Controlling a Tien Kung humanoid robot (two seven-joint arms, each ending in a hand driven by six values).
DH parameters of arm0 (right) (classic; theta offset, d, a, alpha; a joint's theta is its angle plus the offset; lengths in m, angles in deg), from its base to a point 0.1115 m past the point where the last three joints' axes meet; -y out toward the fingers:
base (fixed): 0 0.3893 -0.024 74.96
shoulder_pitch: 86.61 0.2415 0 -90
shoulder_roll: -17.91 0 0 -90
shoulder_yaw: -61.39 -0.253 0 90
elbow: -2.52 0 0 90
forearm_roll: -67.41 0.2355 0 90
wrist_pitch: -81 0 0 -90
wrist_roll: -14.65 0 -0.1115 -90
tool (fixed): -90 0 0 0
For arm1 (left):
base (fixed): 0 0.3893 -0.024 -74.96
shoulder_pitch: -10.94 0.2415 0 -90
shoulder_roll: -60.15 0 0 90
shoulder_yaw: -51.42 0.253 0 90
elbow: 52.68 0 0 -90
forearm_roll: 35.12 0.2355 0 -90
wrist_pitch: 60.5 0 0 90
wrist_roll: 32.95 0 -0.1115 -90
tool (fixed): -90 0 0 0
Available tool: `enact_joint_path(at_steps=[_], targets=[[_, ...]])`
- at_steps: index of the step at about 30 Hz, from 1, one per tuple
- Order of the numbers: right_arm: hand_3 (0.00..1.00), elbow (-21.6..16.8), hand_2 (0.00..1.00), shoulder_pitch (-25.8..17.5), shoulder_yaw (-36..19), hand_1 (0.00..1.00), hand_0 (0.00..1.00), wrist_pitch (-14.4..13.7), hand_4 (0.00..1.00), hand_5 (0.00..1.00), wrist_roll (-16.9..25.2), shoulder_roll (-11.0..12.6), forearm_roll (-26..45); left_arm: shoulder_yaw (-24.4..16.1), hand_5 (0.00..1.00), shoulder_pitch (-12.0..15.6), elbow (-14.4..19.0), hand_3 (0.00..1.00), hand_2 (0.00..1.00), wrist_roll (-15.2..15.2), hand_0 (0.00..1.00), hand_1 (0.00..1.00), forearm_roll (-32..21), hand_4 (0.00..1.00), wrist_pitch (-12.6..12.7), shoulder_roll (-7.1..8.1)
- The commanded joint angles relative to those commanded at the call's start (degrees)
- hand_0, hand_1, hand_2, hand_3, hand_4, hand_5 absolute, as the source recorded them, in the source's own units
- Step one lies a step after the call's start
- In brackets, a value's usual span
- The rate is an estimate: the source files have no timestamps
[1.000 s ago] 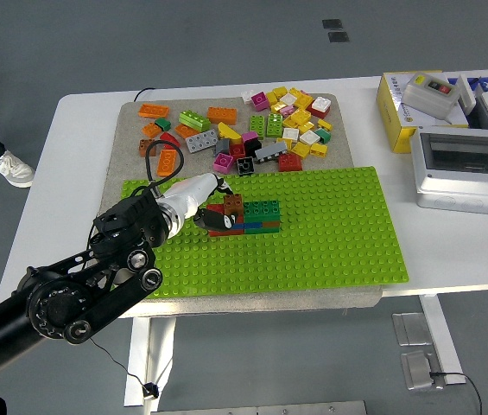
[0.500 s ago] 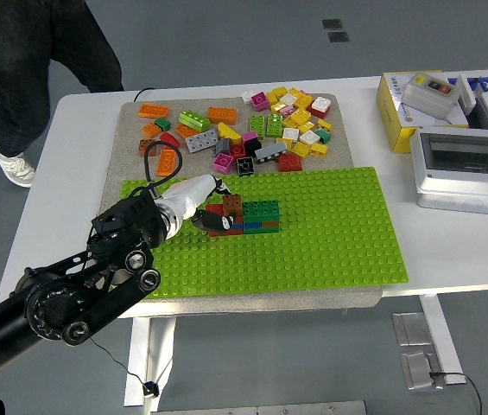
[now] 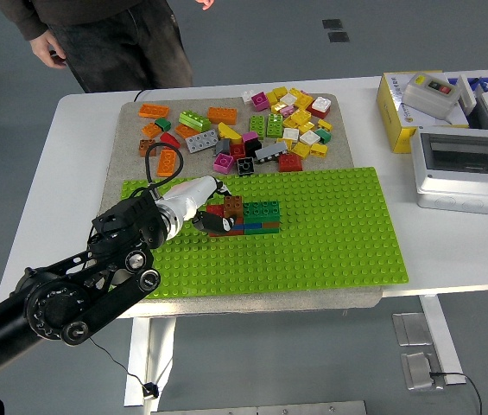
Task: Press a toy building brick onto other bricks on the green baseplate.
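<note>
Single head view, high on the robot's side, facing forward and down, table [image 3: 451, 246] near edge toward 6 o'clock, a person [image 3: 114, 39] at the far side near 11 o'clock, left arm [image 3: 79, 290] entering from 8 o'clock, moderate distance, whole baseplate [image 3: 330, 233] in frame.

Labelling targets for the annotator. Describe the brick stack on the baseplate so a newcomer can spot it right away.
Start at the green baseplate on the white table. The brick stack sits left of the plate's centre, at the fingertips of the left hand. It is the only build on the plate: a brown brick beside green ones over blue and red layers, while the loose bricks lie off the plate, on the grey mat behind.
</note>
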Motion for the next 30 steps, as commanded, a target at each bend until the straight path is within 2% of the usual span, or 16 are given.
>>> enact_joint_path(at_steps=[10, 11, 16, 17, 30], targets=[[0.745, 0.0, 0.676, 0.03, 0.03, 0.642, 0.703, -0.17, 0.605, 0.998, 0.29, 0.02, 0.21, -0.02, 0.216, -0.02, -0.03, 0.638, 0.893, 0.08, 0.923, 0.876, -0.04, 0.581, -0.3, 0.01], [0.745, 0.0, 0.676, 0.03, 0.03, 0.642, 0.703, -0.18, 0.606, 0.998, 0.31, 0.03, 0.2, -0.03, 0.214, -0.02, -0.04, 0.688, 0.904, 0.1, 0.924, 0.883, -0.05, 0.588, -0.37, 0.01], [0.745, 0.0, 0.676, 0.07, -0.03, 0.642, 0.703, -0.29, 0.606, 0.998, 0.42, 0.04, 0.06, -0.01, 0.214, 0.01, -0.14, 0.688, 0.904, 0.27, 0.924, 0.883, -0.24, 0.588, -0.87, 0.02], [0.745, 0.0, 0.676, 0.09, -0.09, 0.64, 0.702, -0.31, 0.605, 0.998, 0.42, 0.03, -0.04, 0.0, 0.217, 0.02, -0.15, 0.741, 0.918, 0.29, 0.929, 0.894, -0.25, 0.598, -0.91, 0.02], [0.745, 0.0, 0.676, 0.24, 0.02, 0.638, 0.703, -0.38, 0.603, 0.998, 0.4, -0.04, -0.15, 0.15, 0.22, -0.02, -0.19, 0.776, 0.932, 0.05, 0.928, 0.902, -0.7, 0.603, -1.06, 0.0]])
